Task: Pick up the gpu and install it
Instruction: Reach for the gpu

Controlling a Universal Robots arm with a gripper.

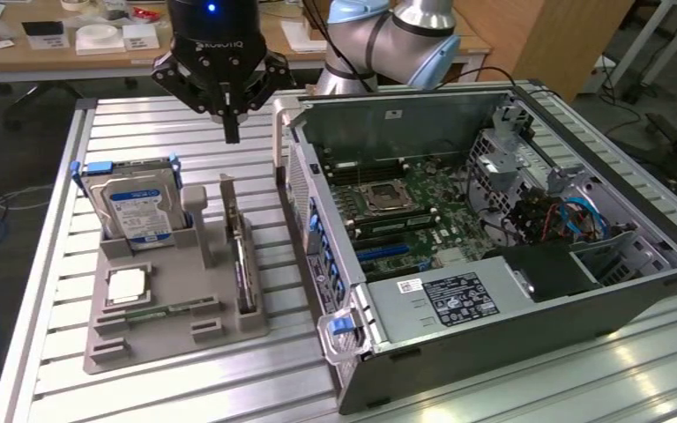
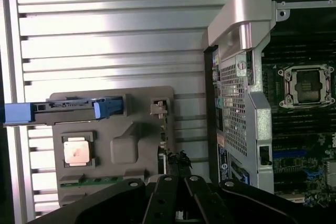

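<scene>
No load: gripper point(image 1: 232, 130) pinched closed, hung over the table point(image 1: 138, 132) near the tray point(image 1: 162, 342). The gpu point(image 1: 242, 264) is seated on edge in the tray, beside the case point(image 1: 527, 345).

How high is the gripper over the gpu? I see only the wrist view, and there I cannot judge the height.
Observer: In the exterior view the gripper hangs well above the gpu, with its fingers shut and nothing in them. It touches nothing.
Operator: Thank you. Does the gpu stand or lie flat?
Observer: It stands on its long edge in a slot of the gray holder, on the side nearest the open computer case.
</scene>
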